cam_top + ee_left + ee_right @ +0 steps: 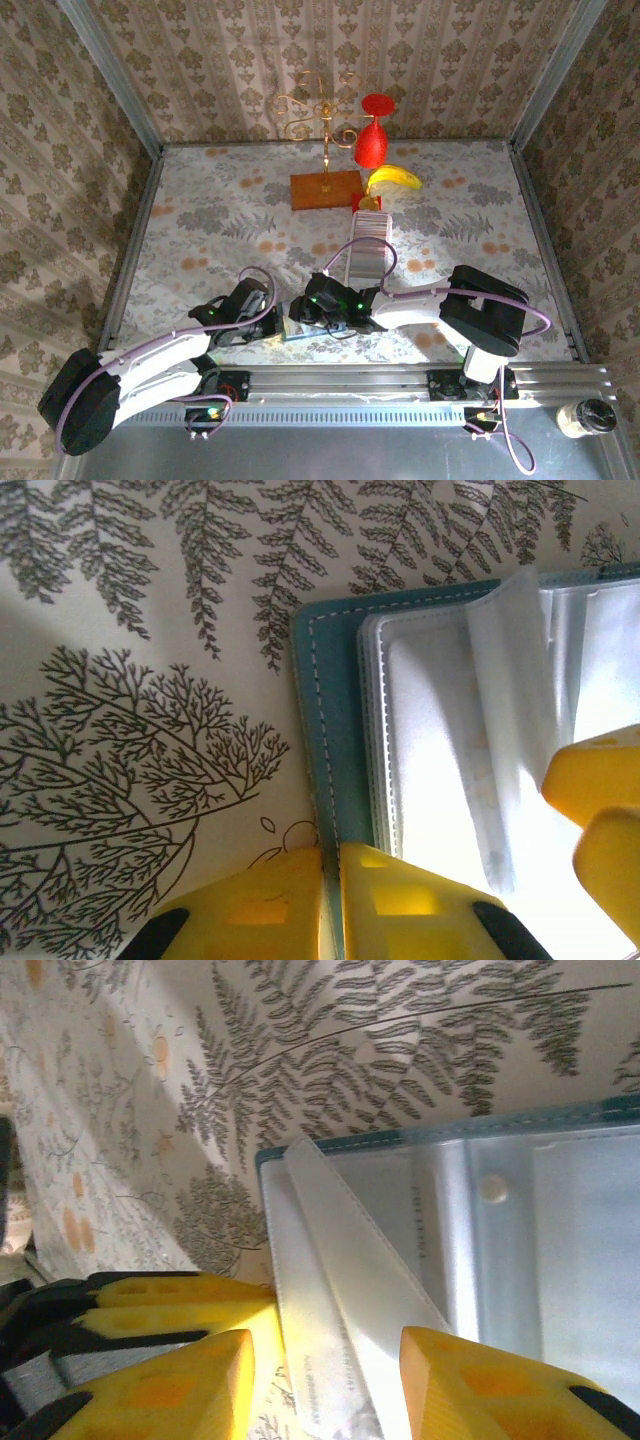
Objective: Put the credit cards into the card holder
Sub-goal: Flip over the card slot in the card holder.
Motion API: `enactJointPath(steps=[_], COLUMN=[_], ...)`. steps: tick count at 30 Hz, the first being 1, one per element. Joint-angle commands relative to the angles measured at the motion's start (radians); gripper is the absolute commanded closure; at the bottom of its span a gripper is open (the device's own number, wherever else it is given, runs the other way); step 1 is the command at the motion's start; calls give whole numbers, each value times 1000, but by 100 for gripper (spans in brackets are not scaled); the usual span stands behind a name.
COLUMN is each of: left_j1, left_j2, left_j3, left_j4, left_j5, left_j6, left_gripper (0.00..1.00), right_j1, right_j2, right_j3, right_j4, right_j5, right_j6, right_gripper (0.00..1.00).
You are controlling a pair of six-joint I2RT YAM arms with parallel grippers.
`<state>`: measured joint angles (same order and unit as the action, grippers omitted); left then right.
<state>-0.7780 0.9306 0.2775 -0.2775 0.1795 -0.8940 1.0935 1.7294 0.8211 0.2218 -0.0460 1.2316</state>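
Fig.: L gripper (332, 885) pinches card holder (325, 700) cover; R gripper (328, 1345) straddles pale strip (330, 1230), grip unclear. Pin cover firmly, feed strip flat.

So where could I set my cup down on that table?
Left side of the cloth, beside the wooden block and row of cards, is bare; so is the right side past the banana. Front centre is crowded: the arms huddle over the wallet.

White arms (150, 365), black joints (480, 310), purple cables (365, 241), yellow tool fingers (400, 910).
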Motion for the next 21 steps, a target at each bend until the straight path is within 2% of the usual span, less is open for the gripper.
enactJointPath(steps=[1,9,17,21], left_j1=[7,23,23,32], left_j2=[-17,-107,-230,-263], left_j3=[-26,-24,6,42], left_j4=[4,-77,-244,-343], left_j5=[-3,-54,-187,-265], left_j6=[-32,-32,-29,-34], left_gripper=[88,92,88,91], right_j1=[15,22,25,26], right_j2=[1,28,52,59], right_j3=[-2,9,27,35], right_j4=[51,87,109,121], right_j5=[-12,-21,-29,-28], right_j6=[22,38,42,43], right_gripper=[57,58,58,58])
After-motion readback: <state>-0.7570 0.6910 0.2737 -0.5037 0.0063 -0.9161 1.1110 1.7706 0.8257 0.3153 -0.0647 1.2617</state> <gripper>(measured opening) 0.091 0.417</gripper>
